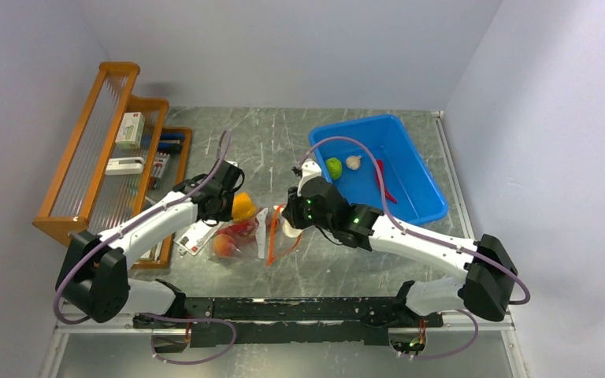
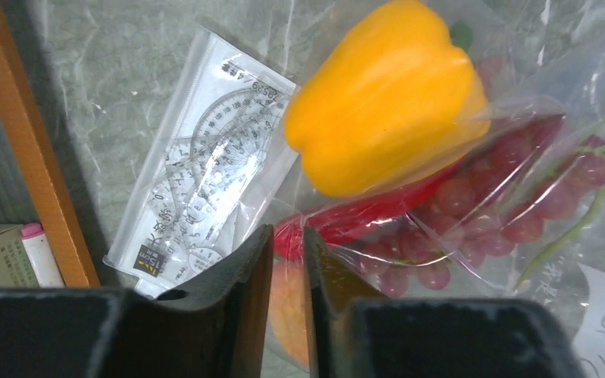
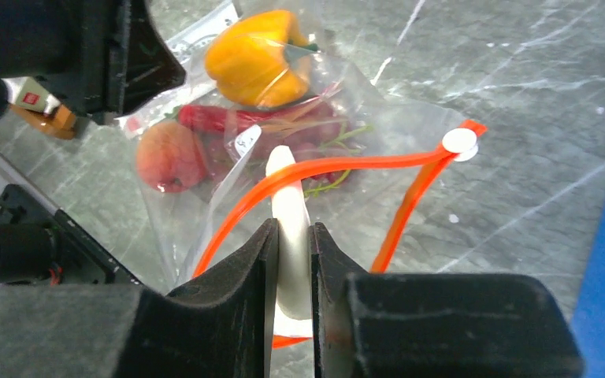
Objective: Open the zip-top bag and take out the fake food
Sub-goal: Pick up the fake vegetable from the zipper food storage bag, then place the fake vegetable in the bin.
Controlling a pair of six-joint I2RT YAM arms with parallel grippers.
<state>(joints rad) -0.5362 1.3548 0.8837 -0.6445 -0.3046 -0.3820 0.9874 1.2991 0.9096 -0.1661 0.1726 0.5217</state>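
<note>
**Top view.** The bag (image 1: 246,234) lies on the table (image 1: 283,134) between the two arms, with its mouth toward the right arm. The left gripper (image 1: 232,198) stands over the far end of the bag, beside the pepper (image 1: 243,206). You cannot read its jaws from here. The right gripper (image 1: 290,224) sits at the bag mouth, and the wrist masks its fingers. The bin (image 1: 421,185) holds a lime (image 1: 333,168), a garlic (image 1: 353,161) and a loose chilli (image 1: 384,183).

**Left wrist view.** The jaws stand narrowly parted, and nothing shows between them. Below them, film part-covers the pepper, a bagged chilli (image 2: 347,220) and the grapes (image 2: 512,201). The fingers hide most of the peach (image 2: 283,311). A protractor sleeve (image 2: 205,181) lies just beside the bag.

**Right wrist view.** The jaws are clamped on the white piece (image 3: 283,185), which stands through the parted zip strip (image 3: 347,164). The fingers hide its lower end. The grapes are hard to make out behind crinkled film. The left gripper shows only as a dark mass, cut off at the top left.
</note>
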